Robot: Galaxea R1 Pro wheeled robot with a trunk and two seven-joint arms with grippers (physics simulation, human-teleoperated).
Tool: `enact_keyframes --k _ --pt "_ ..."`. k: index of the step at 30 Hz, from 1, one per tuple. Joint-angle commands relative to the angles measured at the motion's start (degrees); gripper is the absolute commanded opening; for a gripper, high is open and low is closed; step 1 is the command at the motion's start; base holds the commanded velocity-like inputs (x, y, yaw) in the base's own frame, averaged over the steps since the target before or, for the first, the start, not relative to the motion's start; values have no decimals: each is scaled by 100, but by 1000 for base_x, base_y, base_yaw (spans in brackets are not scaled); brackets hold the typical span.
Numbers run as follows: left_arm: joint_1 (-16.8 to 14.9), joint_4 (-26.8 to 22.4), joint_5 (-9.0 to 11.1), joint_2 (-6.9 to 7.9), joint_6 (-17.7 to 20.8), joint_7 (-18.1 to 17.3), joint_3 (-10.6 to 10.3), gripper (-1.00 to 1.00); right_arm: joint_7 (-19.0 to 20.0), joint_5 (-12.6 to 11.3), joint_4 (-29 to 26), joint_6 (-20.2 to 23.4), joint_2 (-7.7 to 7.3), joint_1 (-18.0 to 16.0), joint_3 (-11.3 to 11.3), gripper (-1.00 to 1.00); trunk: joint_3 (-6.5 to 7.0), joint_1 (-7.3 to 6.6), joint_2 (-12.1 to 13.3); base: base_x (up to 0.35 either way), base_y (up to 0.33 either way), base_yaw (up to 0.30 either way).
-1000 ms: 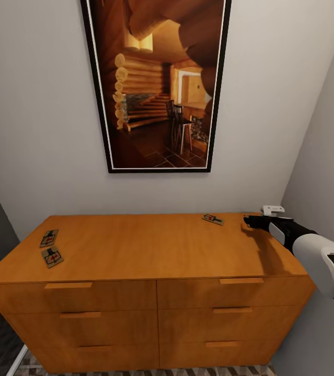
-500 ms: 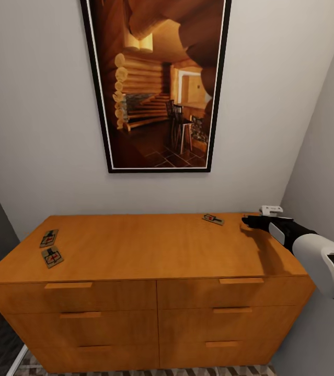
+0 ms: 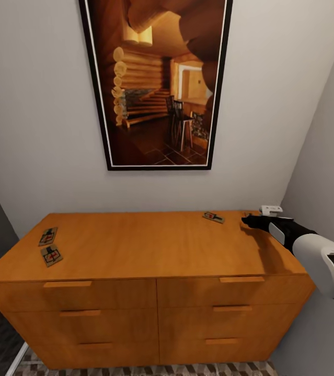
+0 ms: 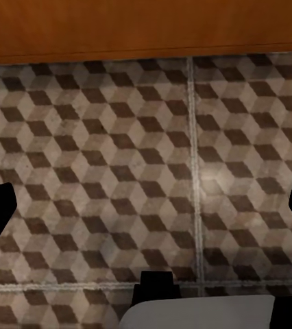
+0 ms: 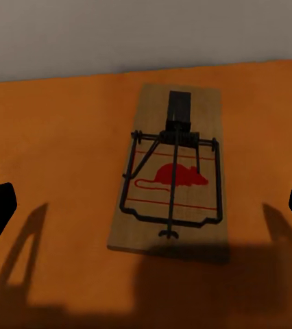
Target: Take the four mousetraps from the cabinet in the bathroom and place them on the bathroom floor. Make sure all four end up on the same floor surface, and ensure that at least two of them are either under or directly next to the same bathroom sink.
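Both grippers' jaws stand wide open, holding nothing; the right gripper [image 5: 146, 205] hovers over 1 mousetrap [image 5: 171, 171] lying flat at the cabinet's [image 3: 151, 250] back right; the left gripper [image 4: 146, 205] faces the floor [image 4: 105, 157]; 3 traps show on the top, 2 [image 3: 49, 245] near its left edge.

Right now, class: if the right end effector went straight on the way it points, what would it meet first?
Probably the mousetrap lying flat on the cabinet, directly ahead between the open fingers of the right end effector; depth is uncertain.
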Motion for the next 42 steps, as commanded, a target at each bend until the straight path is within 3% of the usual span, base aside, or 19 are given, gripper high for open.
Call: enact_keyframes --k 1,28,42 --pt "-3 3 1 0 -18 2 2 100 19 -2 -11 34 -1 -1 -9 100 -13 0 -3 0 0 0" --pt "-3 82 -17 -7 -18 2 2 100 25 7 -11 8 -22 2 -16 100 -86 0 -3 0 0 0" --pt "-3 82 -17 -9 -18 2 2 100 463 7 -8 16 -186 2 -16 100 -86 0 -3 0 0 0"
